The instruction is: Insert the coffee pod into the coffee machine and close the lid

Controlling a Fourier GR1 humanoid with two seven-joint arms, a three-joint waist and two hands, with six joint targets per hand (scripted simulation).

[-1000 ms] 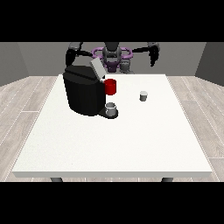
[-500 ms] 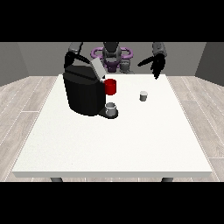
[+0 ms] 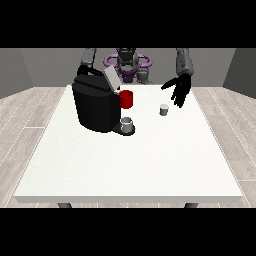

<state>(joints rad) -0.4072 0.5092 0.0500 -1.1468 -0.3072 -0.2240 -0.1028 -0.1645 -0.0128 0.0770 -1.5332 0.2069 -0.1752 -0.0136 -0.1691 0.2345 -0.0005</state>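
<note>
A black coffee machine (image 3: 95, 106) stands on the white table (image 3: 130, 160) left of the middle, its grey lid (image 3: 111, 78) tilted up and a red part (image 3: 126, 99) at its front. A small grey coffee pod (image 3: 163, 109) stands upright on the table to the machine's right. The hand at the view's right (image 3: 179, 89) hangs with fingers spread and straight, just above and behind the pod, apart from it. The hand at the view's left is partly hidden behind the machine; its upper part shows above it.
A grey cup (image 3: 127, 124) sits on the machine's drip tray (image 3: 123, 130). The robot's torso (image 3: 128, 65) stands behind the table's far edge. Wide bare table surface lies in front of the machine and pod.
The hand at the view's right has come down and forward from shoulder height towards the pod. The machine, pod and cup have not moved.
</note>
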